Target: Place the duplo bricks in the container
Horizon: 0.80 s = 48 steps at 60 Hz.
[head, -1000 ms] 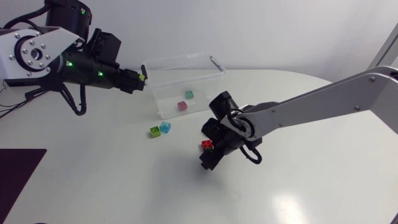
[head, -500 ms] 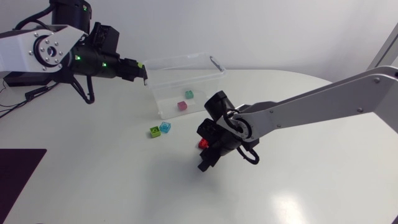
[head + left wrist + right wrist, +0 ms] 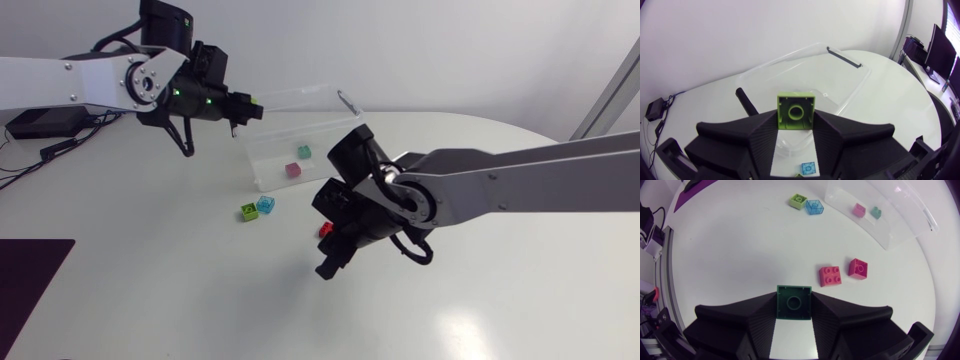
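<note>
While the left claw [image 3: 240,108] hung at one end of the container [image 3: 300,94] by the surface's [image 3: 500,300] far edge, pinching a lime brick [image 3: 796,111], the right claw [image 3: 327,266] hung mid-surface pinching a dark green brick [image 3: 794,301]. Both looked mid-delivery: the left would need to clear the rim and let go, the right to carry across. A pink brick [image 3: 293,170] and a teal brick [image 3: 304,152] lay inside; a blue brick [image 3: 265,204] waited outside. A dark mat [image 3: 30,270] covered the near-left corner.

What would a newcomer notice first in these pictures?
Each gripper is shut on a brick: the left gripper holds a lime green brick at a corner of the clear container, the right gripper a dark green brick over the table. Two red bricks lie on the table ahead of it.
</note>
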Each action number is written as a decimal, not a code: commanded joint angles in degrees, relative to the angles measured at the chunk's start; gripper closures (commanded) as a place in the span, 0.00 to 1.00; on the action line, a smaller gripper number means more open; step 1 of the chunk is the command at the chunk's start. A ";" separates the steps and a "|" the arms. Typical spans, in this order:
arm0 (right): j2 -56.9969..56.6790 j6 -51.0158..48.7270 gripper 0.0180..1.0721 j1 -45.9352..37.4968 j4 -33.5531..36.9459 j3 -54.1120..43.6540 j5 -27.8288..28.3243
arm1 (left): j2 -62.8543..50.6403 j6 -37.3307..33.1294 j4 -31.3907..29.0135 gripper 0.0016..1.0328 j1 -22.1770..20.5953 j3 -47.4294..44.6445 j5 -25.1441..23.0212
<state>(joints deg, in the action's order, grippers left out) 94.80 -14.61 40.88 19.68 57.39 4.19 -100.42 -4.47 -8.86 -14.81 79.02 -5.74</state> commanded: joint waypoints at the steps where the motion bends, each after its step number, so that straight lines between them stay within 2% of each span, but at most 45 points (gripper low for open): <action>1: -2.61 1.43 0.71 0.60 1.15 -1.14 -0.93 | -3.29 1.22 1.04 0.74 -0.13 3.77 -0.15; 5: -3.57 1.96 0.71 0.69 1.50 -0.70 -1.20 | -5.49 1.22 1.13 0.71 -0.22 5.35 -0.15; 8: -3.66 2.13 0.71 0.86 1.76 -0.52 -1.29 | -6.72 1.13 1.13 0.63 -0.22 6.14 -0.15; 12: -3.57 2.31 0.71 1.39 2.11 -0.26 -1.29 | -8.83 0.95 0.86 0.36 -0.40 7.46 -0.06; 15: -3.31 2.48 0.71 1.92 2.29 -0.17 -1.29 | -9.27 0.87 0.78 0.22 -0.40 7.46 -0.06; 21: -2.96 2.92 0.71 2.89 2.29 0.36 -1.55 | -8.30 0.78 0.69 0.04 -0.31 6.49 -0.15; 35: -2.87 4.15 0.71 2.80 3.17 4.67 -3.83 | -1.44 0.69 -0.28 0.04 0.48 3.59 -0.15; 48: -0.85 6.44 0.71 1.74 3.43 10.73 -5.33 | 7.61 0.87 -2.39 0.04 1.10 -3.00 -0.15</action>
<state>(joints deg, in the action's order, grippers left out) 91.94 -10.22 43.18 22.37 65.08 -0.32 -96.84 -4.49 -10.50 -14.63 79.77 -5.74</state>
